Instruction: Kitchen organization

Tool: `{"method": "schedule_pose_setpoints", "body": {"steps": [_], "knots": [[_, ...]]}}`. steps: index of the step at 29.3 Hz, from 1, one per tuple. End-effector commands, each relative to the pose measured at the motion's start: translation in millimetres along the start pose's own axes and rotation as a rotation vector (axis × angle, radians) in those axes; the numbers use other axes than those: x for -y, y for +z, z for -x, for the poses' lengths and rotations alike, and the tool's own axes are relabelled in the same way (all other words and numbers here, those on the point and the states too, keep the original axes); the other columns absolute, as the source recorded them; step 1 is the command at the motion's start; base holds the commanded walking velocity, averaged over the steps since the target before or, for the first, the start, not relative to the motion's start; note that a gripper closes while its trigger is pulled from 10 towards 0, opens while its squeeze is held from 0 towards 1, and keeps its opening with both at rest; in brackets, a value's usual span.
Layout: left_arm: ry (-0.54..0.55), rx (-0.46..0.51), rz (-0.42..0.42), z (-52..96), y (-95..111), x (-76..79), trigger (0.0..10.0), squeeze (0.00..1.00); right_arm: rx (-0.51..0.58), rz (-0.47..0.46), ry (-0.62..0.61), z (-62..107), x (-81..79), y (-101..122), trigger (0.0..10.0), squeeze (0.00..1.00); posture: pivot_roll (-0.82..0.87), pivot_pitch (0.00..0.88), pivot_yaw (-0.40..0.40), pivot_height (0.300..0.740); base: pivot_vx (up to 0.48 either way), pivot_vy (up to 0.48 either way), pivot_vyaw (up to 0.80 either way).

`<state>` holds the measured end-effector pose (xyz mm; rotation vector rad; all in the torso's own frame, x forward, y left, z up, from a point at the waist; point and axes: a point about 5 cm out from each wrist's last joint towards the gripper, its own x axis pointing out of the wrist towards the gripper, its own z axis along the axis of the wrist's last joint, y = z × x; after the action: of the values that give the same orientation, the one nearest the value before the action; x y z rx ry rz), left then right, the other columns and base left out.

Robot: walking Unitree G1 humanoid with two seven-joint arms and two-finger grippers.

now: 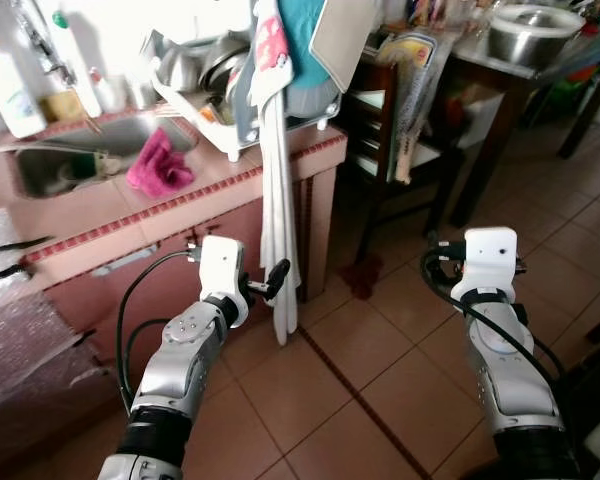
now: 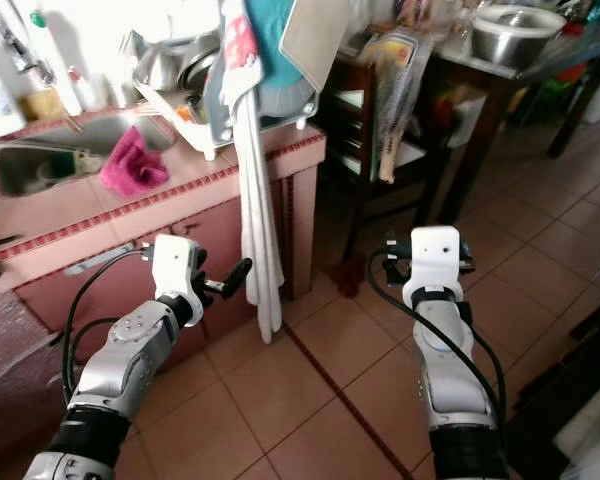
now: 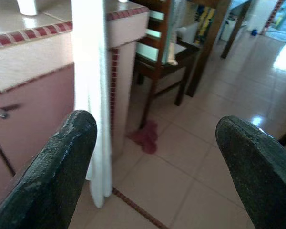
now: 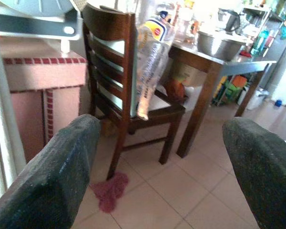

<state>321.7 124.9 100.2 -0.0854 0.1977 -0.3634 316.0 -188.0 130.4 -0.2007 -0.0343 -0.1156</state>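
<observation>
Left gripper [image 1: 278, 270]: we hold it raised just beside the white towel [image 1: 277, 200], fingers spread wide and empty in the left wrist view

Right gripper [image 4: 162, 157]: we hold it up over the tiled floor [image 1: 380, 380], fingers apart with nothing between them, aimed at the wooden chair [image 4: 128, 81]

Task's thing: we judge it to be the red rag [image 4: 109, 190] lying on the floor at the chair's foot, beside the counter [image 1: 180, 200] end; a pink cloth [image 1: 158, 165] also sits at the sink [image 1: 70, 165] edge

Risk: reaching low for the rag, our left arm could snag the hanging towel and drag down the dish rack [image 1: 230, 90] above it

In the way: the chair legs and the table [image 1: 500, 60] crowd the rag

Around: bottles behind the sink, a steel bowl [image 1: 530, 30] on the table
</observation>
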Motion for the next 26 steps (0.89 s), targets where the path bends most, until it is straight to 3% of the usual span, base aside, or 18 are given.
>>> {"method": "schedule_pose_setpoints", "body": {"steps": [1, 6, 7, 12, 14, 16, 21, 25, 26], "knots": [[0.043, -0.023, -0.015, 1.7, -3, -10.5, 10.0, 0.00, -0.006, -0.002, 0.035, -0.5, -10.7, -3, 10.0, 0.00, 0.02, 0.000, 0.020, 0.740, 0.000, 0.000, 0.00], [0.086, -0.080, -0.032, 0.1, -16, -24.1, 10.0, 0.00, -0.060, -0.007, 0.052, -1.7, -15.4, -19, 10.0, 0.00, 0.04, 0.000, 0.012, 0.740, 0.000, 0.000, 0.00], [0.147, -0.149, -0.041, 1.4, -32, -38.5, 10.0, 0.00, -0.115, -0.031, 0.063, -2.3, -18.6, -35, 10.0, 0.00, 0.04, 0.000, 0.014, 0.740, 0.000, 0.000, 0.00], [0.217, -0.244, -0.031, 7.7, -53, -55.0, 10.0, 0.00, -0.225, -0.098, 0.083, -0.7, -25.0, -61, 10.0, 0.00, 0.05, 0.000, 0.016, 0.740, 0.000, 0.000, 0.00], [0.283, -0.319, -0.046, 16.1, -69, -66.3, 10.0, 0.00, -0.328, -0.180, 0.079, 3.4, -29.0, -81, 10.0, 0.00, 0.05, 0.000, 0.020, 0.740, 0.000, 0.000, 0.00], [0.326, -0.352, -0.032, 22.6, -78, -73.6, 10.0, 0.00, -0.413, -0.204, 0.084, 9.2, -33.9, -97, 10.0, 0.00, 0.07, 0.000, 0.021, 0.740, 0.000, 0.000, 0.00], [0.346, -0.476, -0.073, 32.9, -99, -77.3, 10.0, 0.00, -0.561, -0.160, 0.121, 25.8, -42.0, -124, 10.0, 0.00, 0.08, 0.000, 0.018, 0.740, 0.000, 0.000, 0.00], [0.391, -0.558, -0.066, 43.1, -116, -75.8, 10.0, 0.00, -0.649, -0.151, 0.113, 41.0, -39.1, -141, 10.0, 0.00, 0.08, 0.000, 0.014, 0.740, 0.000, 0.000, 0.00], [0.361, -0.576, -0.103, 43.2, -119, -71.4, 10.0, 0.00, -0.679, -0.151, 0.111, 47.0, -38.0, -146, 10.0, 0.00, 0.07, 0.000, 0.012, 0.740, 0.000, 0.000, 0.00]]}}
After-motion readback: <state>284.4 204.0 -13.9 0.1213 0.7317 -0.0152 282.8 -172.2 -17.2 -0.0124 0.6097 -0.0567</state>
